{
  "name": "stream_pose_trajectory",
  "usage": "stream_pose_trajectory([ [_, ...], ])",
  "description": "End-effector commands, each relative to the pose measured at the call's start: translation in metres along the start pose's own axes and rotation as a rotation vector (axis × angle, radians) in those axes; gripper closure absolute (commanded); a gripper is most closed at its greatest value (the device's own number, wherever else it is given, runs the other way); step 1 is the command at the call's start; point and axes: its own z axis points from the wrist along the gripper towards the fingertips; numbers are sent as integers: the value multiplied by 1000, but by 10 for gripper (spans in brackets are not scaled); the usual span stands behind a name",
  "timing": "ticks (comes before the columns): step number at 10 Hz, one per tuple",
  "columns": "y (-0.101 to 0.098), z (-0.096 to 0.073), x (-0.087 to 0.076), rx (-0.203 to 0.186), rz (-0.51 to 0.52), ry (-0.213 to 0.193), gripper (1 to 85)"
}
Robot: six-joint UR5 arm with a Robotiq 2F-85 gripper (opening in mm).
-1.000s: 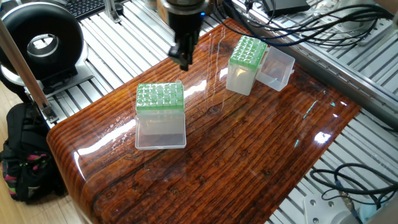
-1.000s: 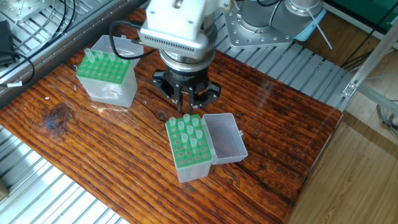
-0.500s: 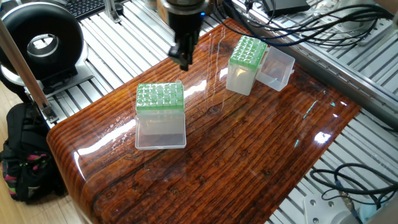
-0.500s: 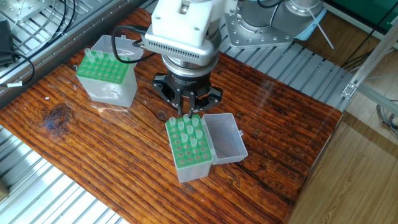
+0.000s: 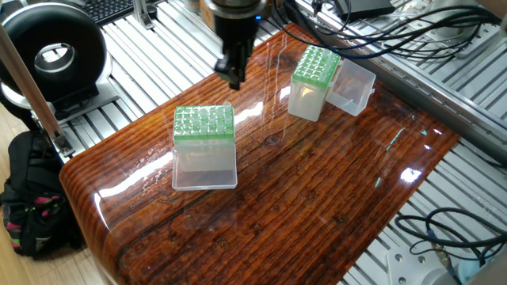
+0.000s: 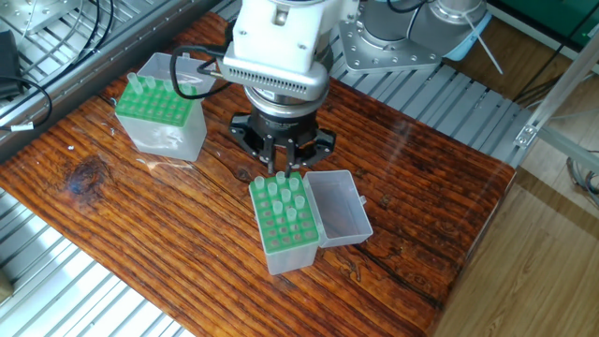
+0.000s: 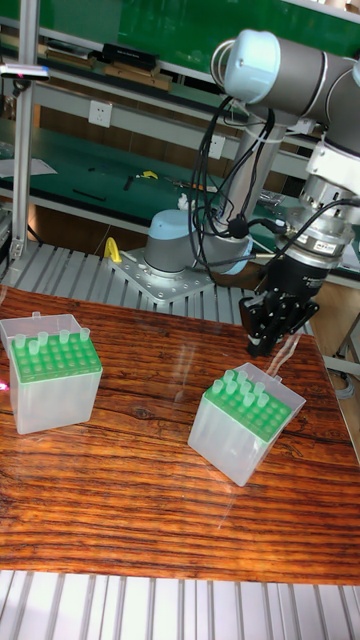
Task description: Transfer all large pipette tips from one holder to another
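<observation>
Two green-topped clear holders stand on the wooden table. The holder with the open lid [image 6: 283, 223] [image 5: 311, 76] [image 7: 243, 416] carries several large pipette tips [image 6: 286, 195] [image 7: 244, 389] in its far half. The other holder [image 6: 160, 114] [image 5: 204, 146] [image 7: 50, 369] has a row of large pipette tips [image 6: 141, 85] [image 7: 38, 343] along one edge. My gripper [image 6: 282, 161] [image 5: 234, 77] [image 7: 262, 340] hangs just above the far edge of the open-lid holder, fingers pointing down and close together. One tip stands right below them; it is not held.
The hinged clear lid [image 6: 339, 207] lies open beside its holder. Cables [image 6: 192, 58] trail from the arm near the other holder. The arm's base plate [image 6: 393, 37] sits at the table's far edge. Aluminium rails [image 5: 158, 71] surround the tabletop.
In one fixed view the wrist has drifted slightly right over the open-lid holder. The holders and tips have not moved.
</observation>
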Motion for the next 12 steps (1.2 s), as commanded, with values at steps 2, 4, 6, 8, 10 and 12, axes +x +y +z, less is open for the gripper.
stream_pose_trajectory([
  [2,17,-11,-16,-28,72,14,590],
  [4,22,-7,-29,-53,115,-14,583],
  [6,14,-9,-34,-14,158,10,583],
  [8,26,5,-47,-37,163,-3,580],
  [10,20,7,-36,9,113,43,570],
  [12,24,5,-36,-4,123,49,570],
])
